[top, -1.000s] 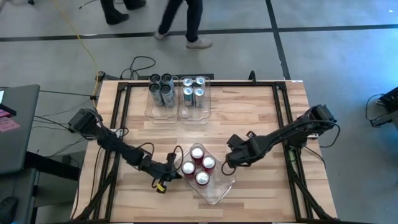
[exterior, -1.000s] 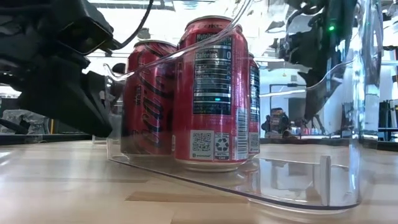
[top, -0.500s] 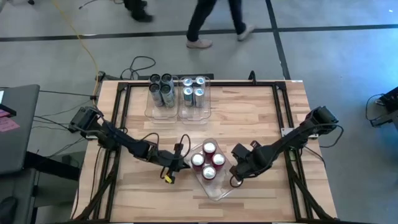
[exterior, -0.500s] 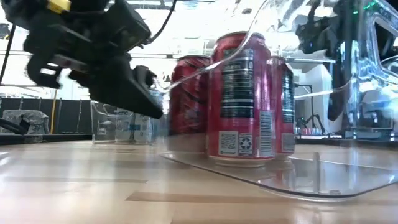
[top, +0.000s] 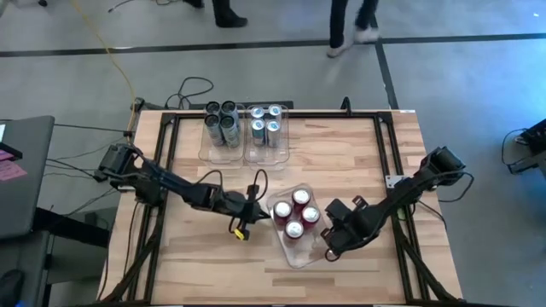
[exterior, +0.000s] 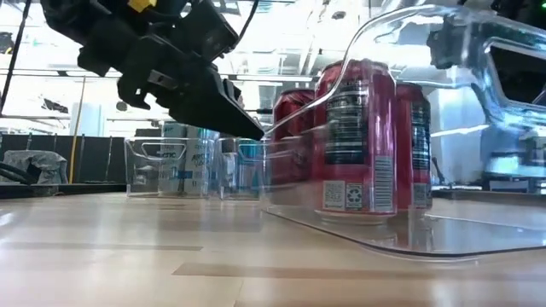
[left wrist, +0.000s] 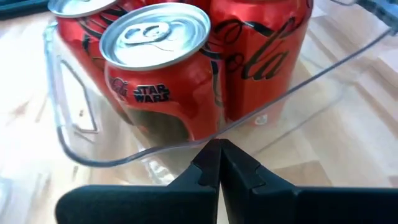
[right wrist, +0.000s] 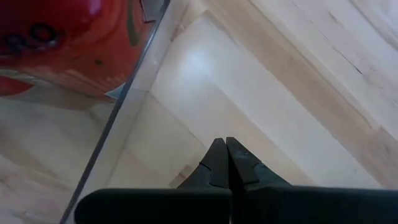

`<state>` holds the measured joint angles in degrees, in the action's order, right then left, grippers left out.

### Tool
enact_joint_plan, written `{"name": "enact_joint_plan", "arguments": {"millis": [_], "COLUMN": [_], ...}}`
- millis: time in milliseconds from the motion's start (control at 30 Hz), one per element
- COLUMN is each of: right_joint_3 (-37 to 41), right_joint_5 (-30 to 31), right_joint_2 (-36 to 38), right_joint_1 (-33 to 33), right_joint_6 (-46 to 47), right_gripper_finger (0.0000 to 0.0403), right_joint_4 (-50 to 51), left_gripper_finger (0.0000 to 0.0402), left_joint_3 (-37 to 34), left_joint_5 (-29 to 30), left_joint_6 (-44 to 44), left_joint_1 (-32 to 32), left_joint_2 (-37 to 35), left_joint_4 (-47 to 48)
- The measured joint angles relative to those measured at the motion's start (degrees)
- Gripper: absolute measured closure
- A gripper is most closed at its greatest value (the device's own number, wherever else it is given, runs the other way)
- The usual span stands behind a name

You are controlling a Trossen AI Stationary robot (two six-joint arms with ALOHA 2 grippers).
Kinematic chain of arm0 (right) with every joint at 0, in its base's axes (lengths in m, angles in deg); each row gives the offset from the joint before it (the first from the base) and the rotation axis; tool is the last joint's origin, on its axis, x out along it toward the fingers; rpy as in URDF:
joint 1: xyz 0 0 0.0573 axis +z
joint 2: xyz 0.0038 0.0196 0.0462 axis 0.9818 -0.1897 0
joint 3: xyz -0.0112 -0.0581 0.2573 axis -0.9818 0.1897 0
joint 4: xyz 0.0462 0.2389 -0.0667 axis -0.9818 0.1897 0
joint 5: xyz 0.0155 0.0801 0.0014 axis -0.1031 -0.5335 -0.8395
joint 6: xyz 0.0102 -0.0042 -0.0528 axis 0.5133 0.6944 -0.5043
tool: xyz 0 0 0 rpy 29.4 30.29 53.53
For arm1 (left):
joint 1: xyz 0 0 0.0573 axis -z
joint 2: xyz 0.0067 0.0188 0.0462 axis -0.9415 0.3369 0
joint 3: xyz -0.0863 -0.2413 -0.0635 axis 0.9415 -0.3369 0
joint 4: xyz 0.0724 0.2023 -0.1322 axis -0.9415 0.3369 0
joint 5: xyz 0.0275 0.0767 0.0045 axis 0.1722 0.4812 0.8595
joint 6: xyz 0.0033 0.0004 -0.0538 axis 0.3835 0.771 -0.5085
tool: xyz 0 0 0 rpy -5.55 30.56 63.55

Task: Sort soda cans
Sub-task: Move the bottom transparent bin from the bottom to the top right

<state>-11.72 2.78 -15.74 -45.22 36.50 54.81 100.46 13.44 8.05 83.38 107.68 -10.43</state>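
Red cans [top: 295,216]: we count four in clear bin [top: 294,253]
Left gripper [top: 263,212]: jaws pressed together at bin's rim
Right gripper [top: 328,249]: jaws pressed together beside bin

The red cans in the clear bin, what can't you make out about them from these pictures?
- Brand text on the red cans: too small in the high view.
- Fourth can: low view shows three, the rest hidden behind them.
- Bin near end: cut off by the low view's right edge.
- Left end effector contact with the bin rim: unclear, left wrist view.
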Motion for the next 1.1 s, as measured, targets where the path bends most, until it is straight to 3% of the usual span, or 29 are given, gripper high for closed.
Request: {"name": "enact_joint_plan", "arguments": {"millis": [600, 1100], "right_joint_3": [0.0, 0.0], "right_joint_5": [9.4, 17.7], "right_joint_2": [1.8, 9.2], "right_joint_1": [-0.2, -0.2], "right_joint_6": [8.0, 7.6], "right_gripper_finger": [0.0403, 0.0403], "right_joint_4": [7.5, 4.4], "left_gripper_finger": [0.0401, 0.0401], "left_joint_3": [0.1, 0.1], "left_joint_5": [-3.0, -6.7], "left_joint_6": [2.9, 6.2], "left_joint_1": [-6.0, -10.4], "left_joint_2": [0.0, 0.0], "left_joint_4": [-2.7, -6.8]}}
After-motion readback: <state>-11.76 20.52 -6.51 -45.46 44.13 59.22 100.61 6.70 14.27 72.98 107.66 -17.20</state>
